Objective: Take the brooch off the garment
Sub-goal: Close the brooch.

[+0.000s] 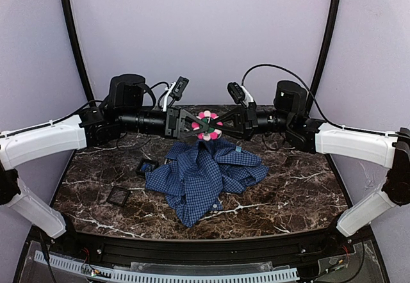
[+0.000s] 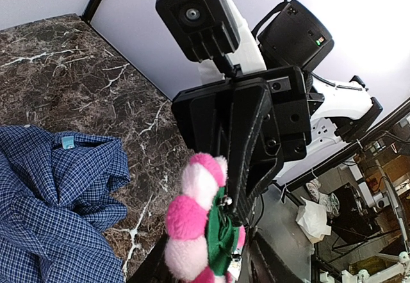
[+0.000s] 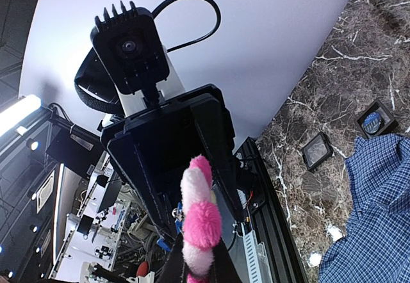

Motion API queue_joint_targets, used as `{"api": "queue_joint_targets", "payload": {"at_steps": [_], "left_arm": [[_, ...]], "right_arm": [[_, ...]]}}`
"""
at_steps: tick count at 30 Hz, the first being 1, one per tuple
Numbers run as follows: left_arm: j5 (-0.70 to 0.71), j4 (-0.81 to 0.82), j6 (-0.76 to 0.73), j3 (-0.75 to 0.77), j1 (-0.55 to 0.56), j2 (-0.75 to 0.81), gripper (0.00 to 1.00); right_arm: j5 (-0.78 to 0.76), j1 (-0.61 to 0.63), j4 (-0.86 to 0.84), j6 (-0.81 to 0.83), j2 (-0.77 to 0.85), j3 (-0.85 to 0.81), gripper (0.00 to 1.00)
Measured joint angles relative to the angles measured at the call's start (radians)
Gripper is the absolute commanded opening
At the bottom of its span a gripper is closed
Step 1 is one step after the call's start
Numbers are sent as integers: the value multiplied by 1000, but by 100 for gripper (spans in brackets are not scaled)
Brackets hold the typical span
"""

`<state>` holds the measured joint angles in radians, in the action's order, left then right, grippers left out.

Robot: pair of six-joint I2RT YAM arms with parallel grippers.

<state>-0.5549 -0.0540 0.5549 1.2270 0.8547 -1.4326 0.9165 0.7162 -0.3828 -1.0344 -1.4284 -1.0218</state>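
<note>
The brooch [image 1: 206,125], a fluffy flower with pink and pale-pink petals and a green back, hangs in the air above the far edge of the garment [image 1: 198,177]. My left gripper [image 1: 197,126] and right gripper [image 1: 216,126] meet tip to tip on it, both shut on it. In the left wrist view the brooch [image 2: 189,222] sits between my left gripper's [image 2: 205,264] fingers, with the right gripper's black finger [image 2: 253,142] on its green back. The checked shirt [image 2: 45,212] lies crumpled on the table below. In the right wrist view the brooch [image 3: 202,222] is edge-on in my right gripper [image 3: 198,267].
Two small black square trays [image 1: 118,196] [image 1: 147,166] lie on the marble table [image 1: 288,193] left of the shirt; they also show in the right wrist view [image 3: 318,150] [image 3: 375,120]. The shirt's light-blue tag [image 2: 67,143] faces up. A black rail [image 1: 205,244] runs along the near edge.
</note>
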Motion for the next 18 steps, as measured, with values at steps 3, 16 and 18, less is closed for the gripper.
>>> {"api": "queue_joint_targets", "payload": {"at_steps": [3, 16, 18], "left_arm": [[6, 6, 3, -8, 0, 8, 38], [10, 10, 8, -11, 0, 12, 31], [10, 10, 10, -11, 0, 12, 29]], "right_arm": [[0, 0, -12, -4, 0, 4, 0], [-1, 0, -20, -14, 0, 6, 0], [-1, 0, -20, -14, 0, 6, 0]]}}
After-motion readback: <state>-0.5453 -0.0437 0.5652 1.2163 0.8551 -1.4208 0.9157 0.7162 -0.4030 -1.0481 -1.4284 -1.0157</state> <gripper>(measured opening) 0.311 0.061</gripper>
